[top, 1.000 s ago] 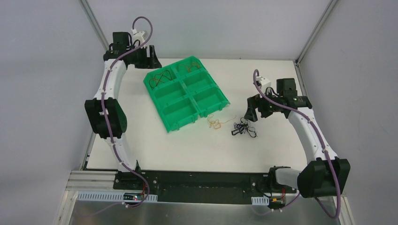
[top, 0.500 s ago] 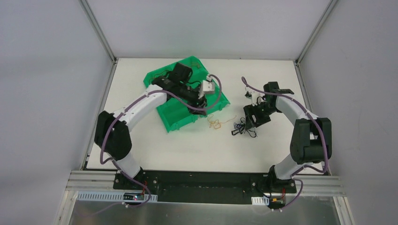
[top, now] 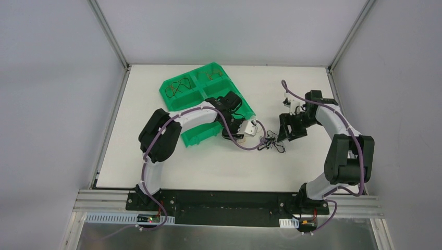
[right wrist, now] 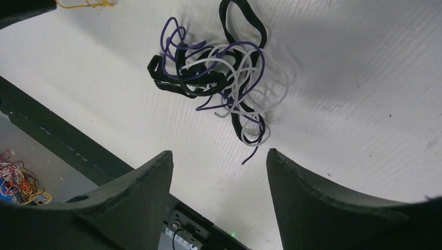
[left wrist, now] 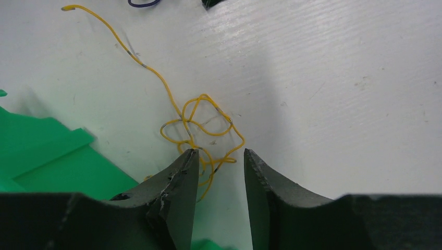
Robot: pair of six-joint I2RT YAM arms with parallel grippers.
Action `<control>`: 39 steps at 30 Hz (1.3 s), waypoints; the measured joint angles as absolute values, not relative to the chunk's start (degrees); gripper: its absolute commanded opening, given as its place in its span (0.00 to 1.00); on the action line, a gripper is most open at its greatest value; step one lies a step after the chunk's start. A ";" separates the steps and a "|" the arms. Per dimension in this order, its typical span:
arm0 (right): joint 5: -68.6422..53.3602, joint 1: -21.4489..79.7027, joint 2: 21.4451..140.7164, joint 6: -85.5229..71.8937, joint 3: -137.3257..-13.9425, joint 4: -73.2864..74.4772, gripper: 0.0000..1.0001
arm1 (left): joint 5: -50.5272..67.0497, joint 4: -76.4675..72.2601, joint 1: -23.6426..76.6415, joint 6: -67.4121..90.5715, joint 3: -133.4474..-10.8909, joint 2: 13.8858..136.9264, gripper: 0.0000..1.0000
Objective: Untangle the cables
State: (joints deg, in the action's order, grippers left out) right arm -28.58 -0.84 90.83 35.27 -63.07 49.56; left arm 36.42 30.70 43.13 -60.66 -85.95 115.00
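A knot of thin yellow wire [left wrist: 200, 125] lies on the white table beside the green tray [top: 188, 115]. My left gripper [left wrist: 220, 152] is open just above it, and part of the knot lies between the fingertips. In the top view the left gripper [top: 235, 136] sits at the tray's near right corner. A tangle of black, purple and white wires [right wrist: 219, 78] lies a little to the right, also seen in the top view [top: 271, 141]. My right gripper [right wrist: 219, 153] is open and empty, hovering beside that tangle, in the top view [top: 287, 133] just right of it.
The tray has several compartments. A dark wire [top: 177, 88] lies in its far left one and an orange wire [top: 211, 75] in its far right one. The metal frame [top: 224, 200] with both arm bases runs along the near table edge.
My left arm has swung from the tray's far corner across the tray down to the yellow wire. My right gripper has moved in toward the dark tangle and shifted slightly.
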 measured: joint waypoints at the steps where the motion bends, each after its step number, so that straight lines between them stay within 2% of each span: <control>1: -28.97 -1.13 90.06 35.20 -63.07 49.84 0.69 | 35.48 30.70 43.35 -61.84 -85.95 115.28 0.36; 2: -29.26 -1.43 89.43 35.18 -63.07 50.00 0.69 | 34.85 30.70 43.59 -62.78 -85.95 115.52 0.34; 3: -29.52 -1.67 88.73 35.16 -63.07 50.15 0.69 | 34.17 30.68 43.90 -63.61 -85.95 115.70 0.27; 4: -29.63 -1.93 88.44 35.16 -63.07 50.19 0.69 | 33.56 30.68 43.94 -64.16 -85.95 115.94 0.11; 5: -29.87 -2.17 88.12 35.16 -63.07 50.35 0.69 | 33.08 30.70 43.99 -64.40 -85.97 116.20 0.00; 13: -30.89 -2.94 87.92 35.14 -63.13 50.63 0.69 | 31.44 31.31 44.25 -63.37 -87.48 117.10 0.00; 16: -30.89 -3.40 87.90 35.14 -63.75 50.96 0.69 | 34.20 30.33 42.48 -49.34 -94.24 115.50 0.00; 20: -30.98 -4.43 87.61 34.92 -64.71 51.03 0.69 | 31.40 17.89 33.50 -24.36 -106.67 110.85 0.00; 23: -32.03 -4.80 87.05 34.22 -64.73 50.96 0.69 | 31.57 19.59 26.85 -24.12 -112.53 105.86 0.00; 26: -32.69 -4.91 87.05 33.58 -65.39 51.42 0.69 | 35.35 27.35 31.51 -28.58 -105.21 94.89 0.00; 29: -32.97 -4.97 87.05 33.23 -66.85 51.59 0.69 | 41.52 29.89 36.29 -23.70 -100.79 90.30 0.00; 35: -33.61 -5.06 87.02 32.62 -67.09 51.64 0.69 | 40.18 28.67 16.05 -15.77 -104.05 95.53 0.00; 39: -33.82 -5.06 87.05 32.05 -67.35 51.77 0.69 | 39.99 30.48 12.88 -14.06 -102.30 95.57 0.00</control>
State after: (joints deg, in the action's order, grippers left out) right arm -33.82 -5.06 87.05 32.05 -67.35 51.77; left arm 39.99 30.48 12.88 -14.06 -102.30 95.57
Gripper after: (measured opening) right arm 0.693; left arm 0.009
